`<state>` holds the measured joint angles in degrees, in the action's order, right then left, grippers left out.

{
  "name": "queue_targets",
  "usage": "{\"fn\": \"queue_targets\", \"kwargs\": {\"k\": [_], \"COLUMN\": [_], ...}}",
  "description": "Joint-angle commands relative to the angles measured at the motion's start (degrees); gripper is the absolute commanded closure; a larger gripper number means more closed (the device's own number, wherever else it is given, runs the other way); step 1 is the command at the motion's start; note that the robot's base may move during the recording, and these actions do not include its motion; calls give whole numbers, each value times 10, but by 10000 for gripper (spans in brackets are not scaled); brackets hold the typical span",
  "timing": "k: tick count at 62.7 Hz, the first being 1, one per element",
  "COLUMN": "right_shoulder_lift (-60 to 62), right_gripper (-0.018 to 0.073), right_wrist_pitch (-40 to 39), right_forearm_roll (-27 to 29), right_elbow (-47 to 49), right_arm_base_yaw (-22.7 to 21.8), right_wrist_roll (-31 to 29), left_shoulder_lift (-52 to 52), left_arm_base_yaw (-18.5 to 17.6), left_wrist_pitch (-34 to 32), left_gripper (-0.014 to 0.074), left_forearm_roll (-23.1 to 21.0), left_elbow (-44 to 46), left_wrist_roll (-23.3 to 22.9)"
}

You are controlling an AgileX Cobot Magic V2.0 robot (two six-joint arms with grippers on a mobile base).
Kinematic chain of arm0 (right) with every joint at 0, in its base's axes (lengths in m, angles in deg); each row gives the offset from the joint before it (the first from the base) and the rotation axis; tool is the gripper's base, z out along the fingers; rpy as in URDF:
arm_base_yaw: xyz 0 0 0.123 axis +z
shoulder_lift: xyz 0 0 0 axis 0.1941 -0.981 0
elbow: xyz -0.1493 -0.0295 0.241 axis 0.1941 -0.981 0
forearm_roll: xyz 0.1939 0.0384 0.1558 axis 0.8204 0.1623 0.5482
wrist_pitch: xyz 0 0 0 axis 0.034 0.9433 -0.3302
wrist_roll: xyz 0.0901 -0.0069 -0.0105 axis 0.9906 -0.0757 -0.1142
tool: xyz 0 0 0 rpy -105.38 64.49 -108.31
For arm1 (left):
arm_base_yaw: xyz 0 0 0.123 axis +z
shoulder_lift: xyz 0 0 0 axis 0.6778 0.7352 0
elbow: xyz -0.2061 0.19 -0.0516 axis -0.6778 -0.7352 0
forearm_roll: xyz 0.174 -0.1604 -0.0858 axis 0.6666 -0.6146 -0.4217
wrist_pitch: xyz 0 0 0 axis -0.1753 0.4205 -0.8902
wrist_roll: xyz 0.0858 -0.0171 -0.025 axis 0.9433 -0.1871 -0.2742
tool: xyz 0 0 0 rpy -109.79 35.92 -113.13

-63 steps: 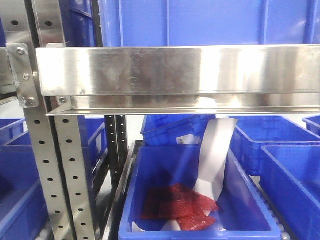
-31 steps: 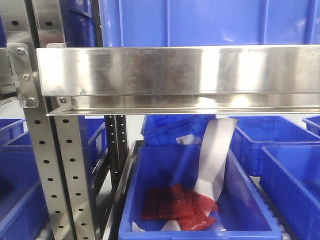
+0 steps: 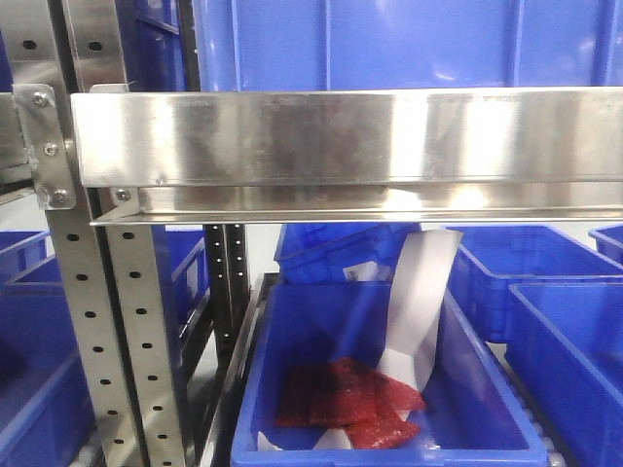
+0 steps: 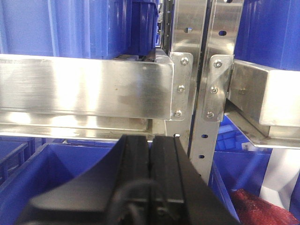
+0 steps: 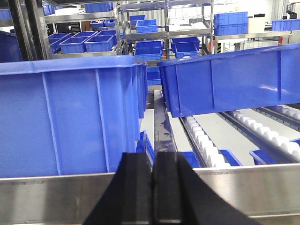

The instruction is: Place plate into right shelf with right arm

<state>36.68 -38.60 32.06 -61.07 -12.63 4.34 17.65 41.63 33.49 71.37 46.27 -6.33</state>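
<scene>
The plate shows in no view. The right shelf fills the front view as a wide shiny steel rail [image 3: 341,146] bolted to perforated uprights [image 3: 78,321]. My left gripper [image 4: 150,138] is shut with nothing between its black fingers. It sits just below and in front of a steel rail [image 4: 84,89]. My right gripper [image 5: 152,154] is also shut and empty. It is raised in front of the shelf's front rail [image 5: 56,197], pointing between two big blue bins [image 5: 70,117].
A blue bin [image 3: 487,428] under the rail holds red packets [image 3: 346,394] and a white paper strip [image 3: 419,302]. More blue bins stand around it. White rollers [image 5: 206,145] run back along the shelf beside a tilted blue bin [image 5: 234,79].
</scene>
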Motion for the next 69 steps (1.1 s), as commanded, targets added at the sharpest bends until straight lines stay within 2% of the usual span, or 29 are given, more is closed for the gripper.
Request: {"fn": "queue_targets", "kwargs": {"k": [1, 5, 14, 24, 31, 44, 52, 69], "right_shoulder_lift": [-4, -4, -3, 17, 50, 137, 146, 146], "right_gripper": [508, 508, 508, 508, 508, 508, 508, 508], "right_wrist_pitch": [-45, -46, -78, -151, -136, -88, -74, -68], "right_forearm_roll": [-5, -15, -111, -106, -106, -59, -61, -61], "right_elbow": [16, 14, -15, -75, -114, -169, -179, -179], "right_arm_base_yaw": [-3, -3, 1, 35, 54, 40, 25, 26], "right_wrist_roll": [-7, -7, -1, 43, 44, 44, 44, 44], "left_shoulder_lift": [-6, -6, -6, -6, -6, -6, -6, -6], "left_arm_base_yaw": [-1, -1, -1, -1, -1, -1, -1, -1], "left_wrist_pitch": [-52, -52, -52, -52, -52, -52, -52, -52], "left_gripper": [724, 724, 724, 724, 724, 724, 724, 724], "left_forearm_roll": [-5, -5, -5, -5, -5, -5, -5, -5], "left_elbow": [-6, -6, -6, -6, -6, -6, -6, -6], "left_wrist_roll": [-4, -4, -4, -4, -4, -4, -4, -4]}}
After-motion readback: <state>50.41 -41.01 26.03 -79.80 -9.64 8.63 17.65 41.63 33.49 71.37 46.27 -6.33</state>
